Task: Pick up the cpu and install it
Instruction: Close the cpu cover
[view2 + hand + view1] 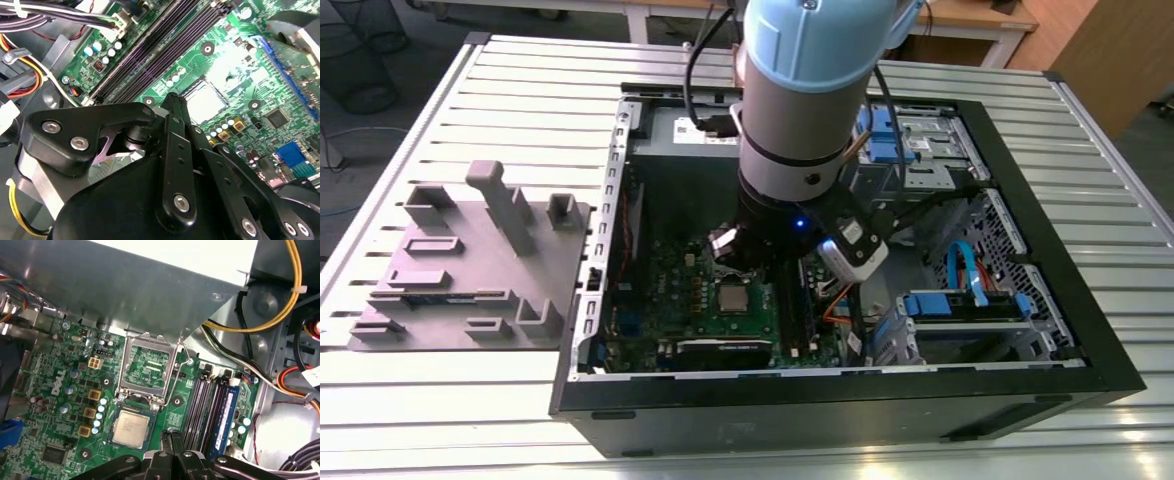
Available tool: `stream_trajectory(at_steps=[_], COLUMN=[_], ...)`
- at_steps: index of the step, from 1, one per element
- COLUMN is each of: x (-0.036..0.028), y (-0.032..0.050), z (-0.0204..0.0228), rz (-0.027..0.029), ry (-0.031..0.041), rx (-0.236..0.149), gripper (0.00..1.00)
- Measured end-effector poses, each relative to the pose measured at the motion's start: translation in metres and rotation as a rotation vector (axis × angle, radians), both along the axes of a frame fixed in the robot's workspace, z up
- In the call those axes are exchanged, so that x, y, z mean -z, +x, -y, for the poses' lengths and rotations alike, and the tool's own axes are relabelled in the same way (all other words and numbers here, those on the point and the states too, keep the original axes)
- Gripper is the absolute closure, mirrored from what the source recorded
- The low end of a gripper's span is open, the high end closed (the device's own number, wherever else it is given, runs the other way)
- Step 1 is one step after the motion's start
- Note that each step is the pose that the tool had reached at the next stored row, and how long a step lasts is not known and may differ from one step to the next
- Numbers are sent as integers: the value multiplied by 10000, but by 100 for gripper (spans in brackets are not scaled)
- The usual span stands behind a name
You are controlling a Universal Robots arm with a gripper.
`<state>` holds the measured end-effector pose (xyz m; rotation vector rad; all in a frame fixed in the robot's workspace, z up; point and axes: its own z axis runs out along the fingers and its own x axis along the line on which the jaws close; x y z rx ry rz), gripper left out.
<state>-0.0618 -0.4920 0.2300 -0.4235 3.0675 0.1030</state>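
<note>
Green circuit board (60, 390): lies flat inside an open black computer case (1067, 330) on a slatted metal table (400, 400).
Chip (131, 427): a small square with a silvery top, lying flat in its socket on the board; it looks already placed rather than carried.
Socket frame (148, 367): a metal frame with a hollow centre, swung open and tilted up just beside the chip, so nothing is clamped down over the chip.
Gripper (170, 434): black fingers drawn together to a narrow point, nothing between them.
Chip from gripper: just beside the fingertips, not under them; the tips hang between the chip and the long dark memory slots (200, 405).
Chip's shape: square, no long side; its edges run parallel to the slots.
Grey moulded tray (454, 270): on the table outside the case, at the exterior view's left, well apart from the gripper.
</note>
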Motion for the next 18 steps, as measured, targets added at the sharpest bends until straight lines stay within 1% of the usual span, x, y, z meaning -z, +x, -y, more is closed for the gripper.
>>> stream_trajectory(at_steps=[2,6,10,12,15,18], x=[7,31,77,106,146,162], y=[4,17,28,30,30,29], z=[-32,-124,-207,-239,-269,-271], rz=[0,-1,-1,0,5,13], ry=[2,2,1,3,4,11], rx=[-14,-23,-43,-74,-205,-566], gripper=[89,89,89,89,89,89])
